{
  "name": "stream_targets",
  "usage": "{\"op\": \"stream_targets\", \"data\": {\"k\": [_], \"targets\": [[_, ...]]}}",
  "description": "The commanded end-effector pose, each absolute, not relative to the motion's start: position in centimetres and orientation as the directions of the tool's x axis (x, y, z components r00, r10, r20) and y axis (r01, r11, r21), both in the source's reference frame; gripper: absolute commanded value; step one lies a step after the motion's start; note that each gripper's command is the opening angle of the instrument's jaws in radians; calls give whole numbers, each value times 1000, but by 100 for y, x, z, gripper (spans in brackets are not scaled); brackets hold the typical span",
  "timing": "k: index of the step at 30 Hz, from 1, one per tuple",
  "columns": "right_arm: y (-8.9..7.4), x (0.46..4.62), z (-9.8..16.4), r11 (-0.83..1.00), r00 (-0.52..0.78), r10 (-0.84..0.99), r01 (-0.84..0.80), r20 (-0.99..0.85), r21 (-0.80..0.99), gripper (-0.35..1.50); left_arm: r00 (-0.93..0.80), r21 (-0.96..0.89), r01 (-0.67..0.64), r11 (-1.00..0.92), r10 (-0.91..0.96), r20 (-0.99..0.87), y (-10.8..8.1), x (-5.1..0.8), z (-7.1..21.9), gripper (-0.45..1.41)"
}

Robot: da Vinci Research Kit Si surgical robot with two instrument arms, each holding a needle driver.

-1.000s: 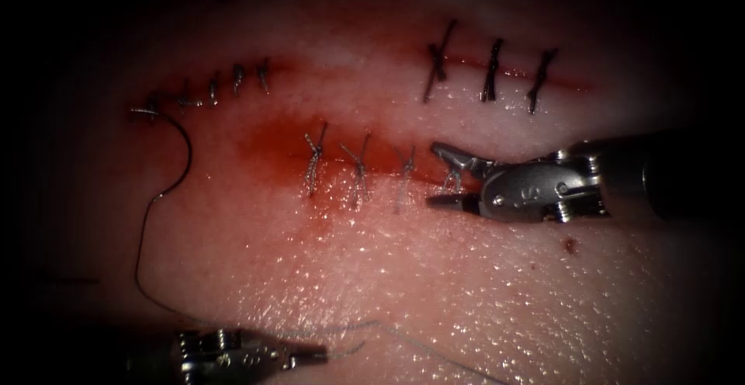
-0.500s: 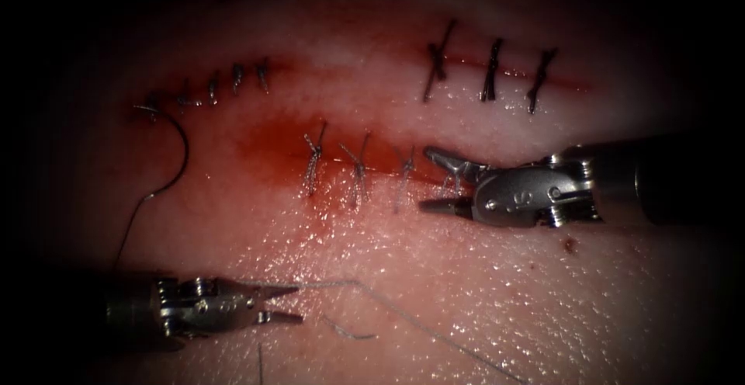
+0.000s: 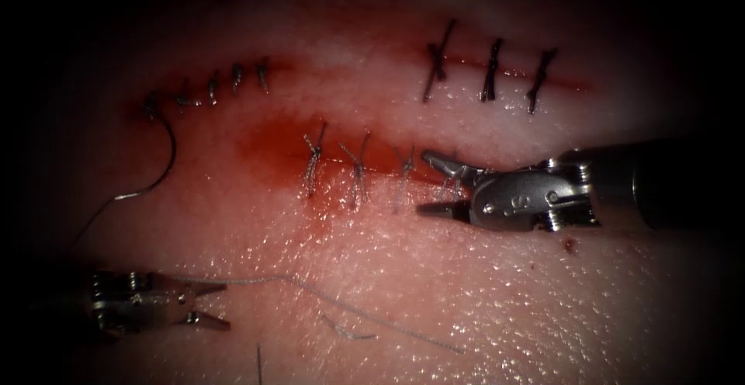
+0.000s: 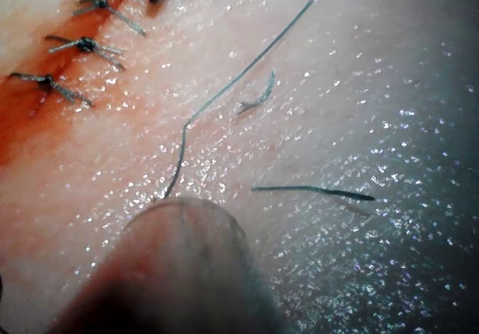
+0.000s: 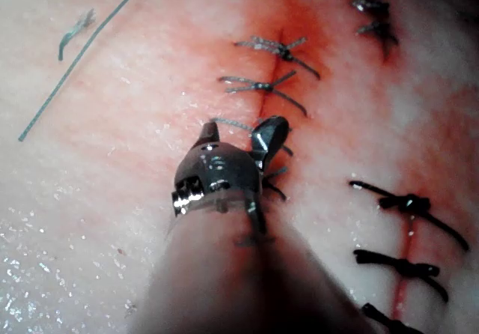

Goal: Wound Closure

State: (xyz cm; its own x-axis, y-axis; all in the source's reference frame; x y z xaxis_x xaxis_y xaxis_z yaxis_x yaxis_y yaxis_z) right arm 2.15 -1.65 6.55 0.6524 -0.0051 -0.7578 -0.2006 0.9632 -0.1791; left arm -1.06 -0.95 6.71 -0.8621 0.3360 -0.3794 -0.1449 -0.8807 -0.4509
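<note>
Nearest to me, two cut ends (image 3: 345, 332) of thread are lying loose on the tissue (image 3: 504, 300), one pale and curled, the other a short dark piece at the near edge. In the left wrist view the curled end (image 4: 258, 98) is sitting just beside the long thread (image 4: 224, 90).

At near left, my left tool (image 3: 226, 305) is hovering low with its jaws parted in a narrow V. I am seeing nothing gripped between them. The thread (image 3: 260, 279) is running along the upper jaw and trailing off to the right across the tissue. I cannot tell whether it is touching that jaw.

Farther in and to the right, my right tool (image 3: 438, 183) is reaching in with its jaws spread wide, holding nothing. They are straddling the rightmost stitch of the middle cut. The right wrist view is showing the same tool (image 5: 239, 132) gaping over that stitch.

The middle stitches (image 3: 357, 168) are sitting in red fluid (image 3: 272, 144).

The needle (image 3: 169, 148) is lying at far left, free of both tools. Its arc is curving down from the left end of the far left cut, with dark thread leading off its near end. I cannot tell whether its far end is in the tissue.

Farthest off, dark stitches (image 3: 493, 71) are crossing the far right cut.
</note>
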Motion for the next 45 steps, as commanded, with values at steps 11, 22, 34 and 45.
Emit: {"op": "stream_targets", "data": {"k": [11,22,34,45], "targets": [[-167,216,648,974,617,83,-216,-782,-67,136,-716,-618,0,-786,432,-549,-109,-137,588,56],[-142,181,623,971,520,155,-236,-840,33,120,-346,-499,77,-863,446,-825,-47,-181,515,37],[-127,160,590,946,426,248,-298,-870,124,128,-338,-174,-112,-978,202,-919,29,-161,553,47],[-129,154,574,942,412,272,-299,-870,153,126,-322,-127,-212,-969,192,-927,41,-153,582,66]]}}
